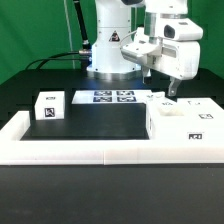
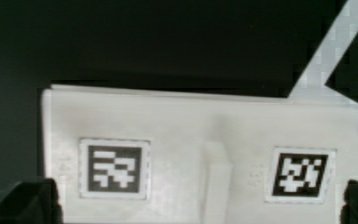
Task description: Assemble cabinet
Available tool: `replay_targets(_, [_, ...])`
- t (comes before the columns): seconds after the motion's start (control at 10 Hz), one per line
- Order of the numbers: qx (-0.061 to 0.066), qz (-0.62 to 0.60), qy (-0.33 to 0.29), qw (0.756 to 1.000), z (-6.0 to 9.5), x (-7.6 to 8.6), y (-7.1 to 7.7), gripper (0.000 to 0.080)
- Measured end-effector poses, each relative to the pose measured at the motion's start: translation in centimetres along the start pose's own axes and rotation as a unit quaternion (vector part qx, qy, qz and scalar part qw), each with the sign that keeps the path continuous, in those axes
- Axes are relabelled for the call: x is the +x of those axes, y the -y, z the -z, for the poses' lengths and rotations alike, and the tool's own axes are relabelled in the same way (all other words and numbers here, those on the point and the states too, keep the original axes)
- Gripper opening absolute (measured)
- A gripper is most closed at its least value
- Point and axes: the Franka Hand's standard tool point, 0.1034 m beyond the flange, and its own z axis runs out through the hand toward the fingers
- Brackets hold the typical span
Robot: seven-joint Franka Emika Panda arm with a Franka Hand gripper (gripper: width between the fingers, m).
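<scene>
Exterior view's left: small cabinet box (image 1: 48,108) on the worktop (image 1: 100,125). Centre: marker board (image 1: 113,97). Right: large cabinet body (image 1: 185,125), fingers (image 2: 34,205) spread wide above a smaller white piece behind it (nothing held). Best descend centred and square before closing.

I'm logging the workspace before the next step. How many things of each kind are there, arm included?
white cabinet pieces: at least 3 that can be told apart, the small box, the larger block and the ridged piece under the gripper
marker board: 1
low white rim wall: 1
robot arm with gripper: 1
Total: at least 6
</scene>
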Motion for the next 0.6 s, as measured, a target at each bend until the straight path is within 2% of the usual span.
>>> replay_targets(0.4, [0.011,-0.004,-0.011,1.000,-1.4,0.2,0.7,0.0797])
replay_targets(0.5, [0.014,-0.004,-0.012,1.000,-1.6,0.3,0.8,0.0655])
replay_targets(0.6, [0.015,-0.005,-0.013,1.000,-1.7,0.4,0.8,0.0655])
